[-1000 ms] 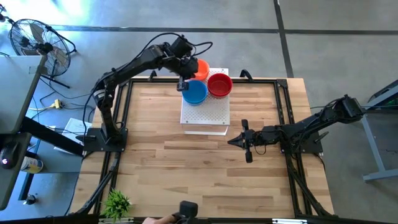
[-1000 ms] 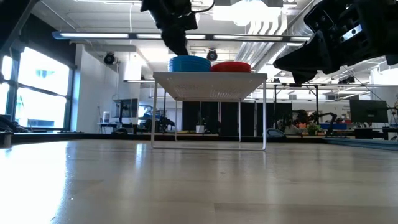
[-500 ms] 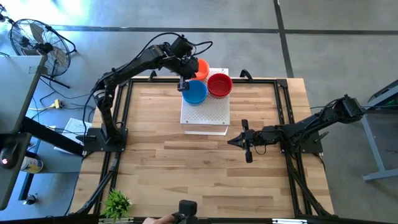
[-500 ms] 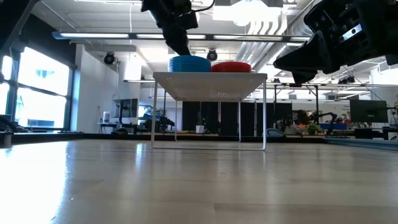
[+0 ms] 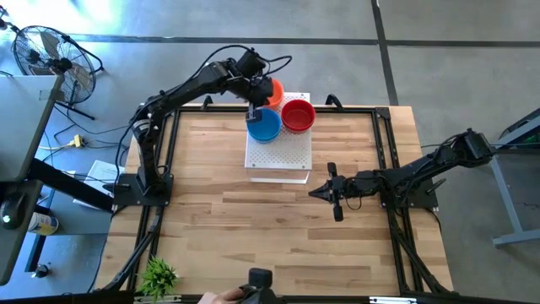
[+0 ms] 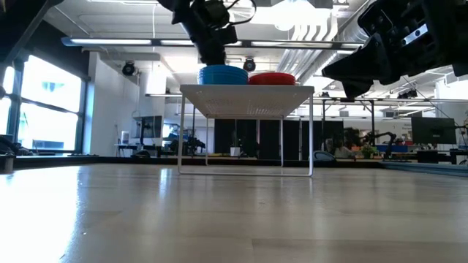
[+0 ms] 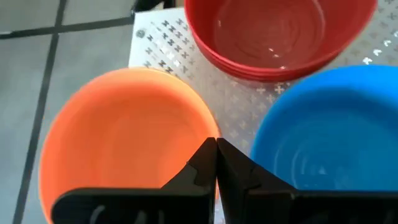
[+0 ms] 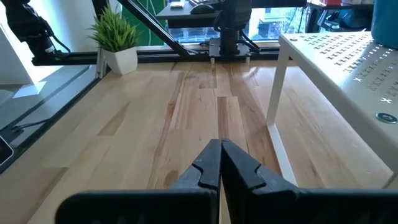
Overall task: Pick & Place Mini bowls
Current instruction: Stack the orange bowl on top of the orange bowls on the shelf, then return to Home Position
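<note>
Glossy round shallow mini bowls on the white perforated board (image 5: 278, 152): orange bowls (image 7: 124, 146) and blue bowls (image 7: 329, 137) flanking the left gripper (image 7: 216, 163), red bowls (image 7: 280, 31) ahead, jaws fully closed and empty; right gripper (image 5: 325, 192) over the counter (image 5: 253, 228), likewise closed, empty.

Left arm stretches out long, its left gripper (image 5: 254, 111) poised above the white perforated board (image 5: 279, 157), fingers pressed together. Right arm sits folded low, right gripper (image 5: 331, 195) just off that board's near corner, fingers closed too.
</note>
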`<action>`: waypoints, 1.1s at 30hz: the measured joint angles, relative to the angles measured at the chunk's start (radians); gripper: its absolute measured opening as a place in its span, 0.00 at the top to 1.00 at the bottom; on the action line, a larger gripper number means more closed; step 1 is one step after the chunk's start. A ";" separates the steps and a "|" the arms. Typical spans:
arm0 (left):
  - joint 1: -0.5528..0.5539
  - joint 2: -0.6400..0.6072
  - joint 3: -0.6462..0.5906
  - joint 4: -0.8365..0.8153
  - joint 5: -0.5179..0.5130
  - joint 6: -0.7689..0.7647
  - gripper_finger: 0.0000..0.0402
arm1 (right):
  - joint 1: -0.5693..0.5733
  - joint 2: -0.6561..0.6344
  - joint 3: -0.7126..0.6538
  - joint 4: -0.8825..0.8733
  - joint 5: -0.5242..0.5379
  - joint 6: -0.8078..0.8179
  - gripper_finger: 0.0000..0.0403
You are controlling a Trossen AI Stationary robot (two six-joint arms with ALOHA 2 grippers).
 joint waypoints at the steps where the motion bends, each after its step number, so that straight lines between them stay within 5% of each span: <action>1: -0.005 0.000 0.000 0.009 -0.001 0.000 1.00 | 0.000 0.000 0.000 0.000 0.000 -0.001 1.00; 8: -0.004 -0.038 0.000 0.018 0.017 -0.006 1.00 | 0.000 0.000 0.000 0.001 0.000 -0.004 1.00; 22: -0.064 -0.092 0.000 -0.003 0.243 -0.031 1.00 | 0.010 0.000 0.000 0.002 0.001 -0.019 1.00; 33: -0.064 -0.092 0.000 0.094 0.165 -0.163 1.00 | 0.045 0.000 0.000 0.013 0.010 -0.073 1.00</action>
